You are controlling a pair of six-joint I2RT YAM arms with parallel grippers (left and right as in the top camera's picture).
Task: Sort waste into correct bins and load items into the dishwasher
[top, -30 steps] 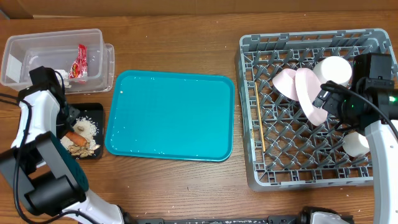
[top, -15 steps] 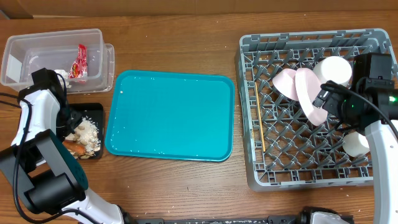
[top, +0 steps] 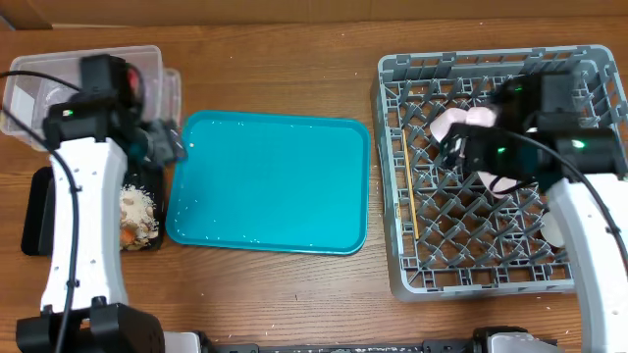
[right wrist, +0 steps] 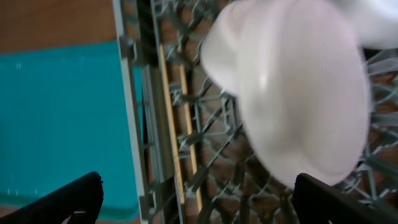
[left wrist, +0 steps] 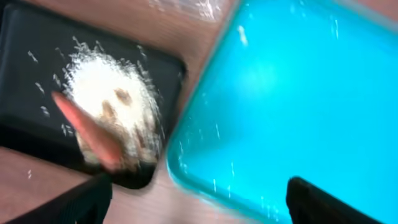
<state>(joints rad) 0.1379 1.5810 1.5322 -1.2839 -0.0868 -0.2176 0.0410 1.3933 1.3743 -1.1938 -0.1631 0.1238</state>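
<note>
The black tray [top: 39, 211] holds rice [top: 137, 206] and a carrot [top: 128, 235]; the left wrist view shows the rice [left wrist: 112, 93] and carrot [left wrist: 87, 127] too. My left gripper [top: 165, 147] hangs open and empty between that tray and the teal tray, its fingers [left wrist: 81, 199] wide apart. The clear tub [top: 29, 93] holds a red wrapper [top: 135, 86], mostly hidden by my arm. In the grey dish rack [top: 491, 265] stand pink bowls [top: 456, 126] and chopsticks [top: 407, 186]. My right gripper [top: 459, 149] is open over the bowls [right wrist: 298, 93], touching nothing.
A teal serving tray [top: 270, 181] lies mid-table between the bins and the rack, its edge showing in the left wrist view [left wrist: 292, 93]. The rack's left wall [right wrist: 127, 112] and the chopsticks [right wrist: 171, 124] lie under my right gripper.
My left gripper has opened and swung from the black tray towards the teal tray's corner. My right arm has moved left over the pink bowls, still open.
</note>
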